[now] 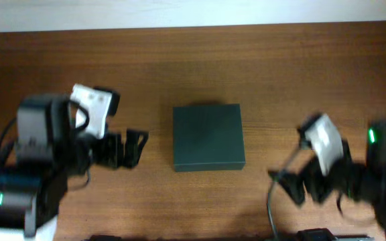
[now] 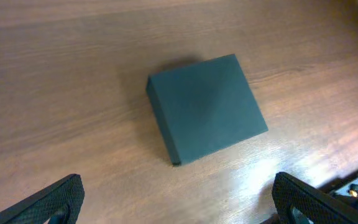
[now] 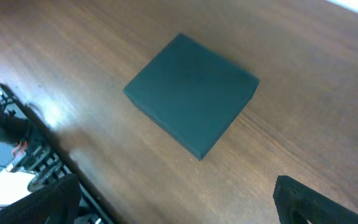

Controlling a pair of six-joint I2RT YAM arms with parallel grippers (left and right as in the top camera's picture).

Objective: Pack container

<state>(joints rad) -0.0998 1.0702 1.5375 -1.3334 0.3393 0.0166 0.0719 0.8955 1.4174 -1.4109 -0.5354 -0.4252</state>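
Note:
The container [image 1: 208, 136] is a dark green, matte, square box. It lies shut in the middle of the wooden table [image 1: 280, 73]. It also shows in the left wrist view [image 2: 207, 107] and in the right wrist view [image 3: 191, 93]. My left gripper [image 1: 134, 146] is open and empty, to the left of the container and apart from it. Its fingers frame bare wood in the left wrist view [image 2: 178, 199]. My right gripper [image 1: 288, 184] is open and empty, to the right of the container and nearer the front edge [image 3: 176, 202].
The table's front edge runs close to the right gripper, with cables and metal parts [image 3: 17, 149] beyond it. The far table edge meets a pale wall [image 1: 179, 13]. No hand tools or other loose objects are in view.

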